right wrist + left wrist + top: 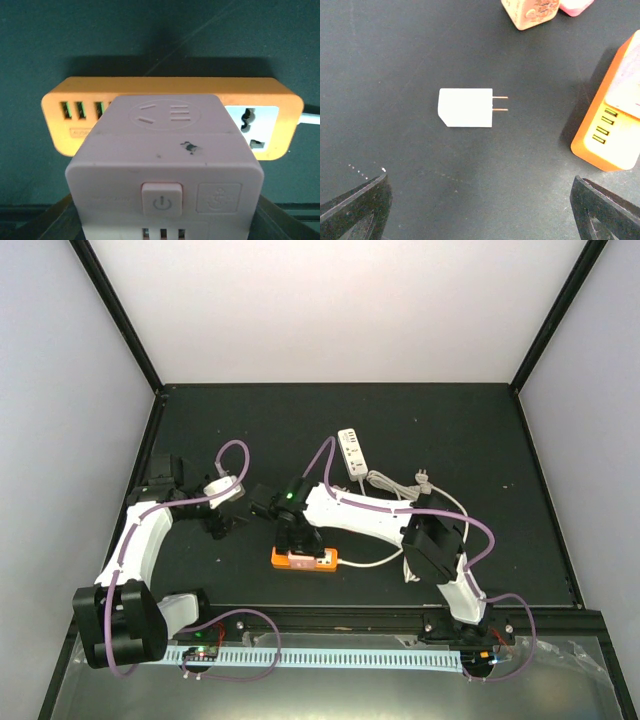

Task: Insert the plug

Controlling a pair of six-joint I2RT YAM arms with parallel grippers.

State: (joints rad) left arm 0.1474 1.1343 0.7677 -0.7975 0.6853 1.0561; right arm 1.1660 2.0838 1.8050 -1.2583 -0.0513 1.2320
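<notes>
Flat on the counter (395,50) lay the white plug (466,107), prongs toward the orange power strip (607,135), the left gripper (480,177) wide open above it. The right gripper (165,215) clamped the pink cube adapter (165,145) by the strip. A skewed pinch could have tilted those prongs and jammed them.

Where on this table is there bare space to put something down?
Bare mat runs along the far edge behind the white power strip, and on the right past its cable. The middle is crowded: orange power strip, the pink adapter in the right hand, and the white plug under the left hand.
</notes>
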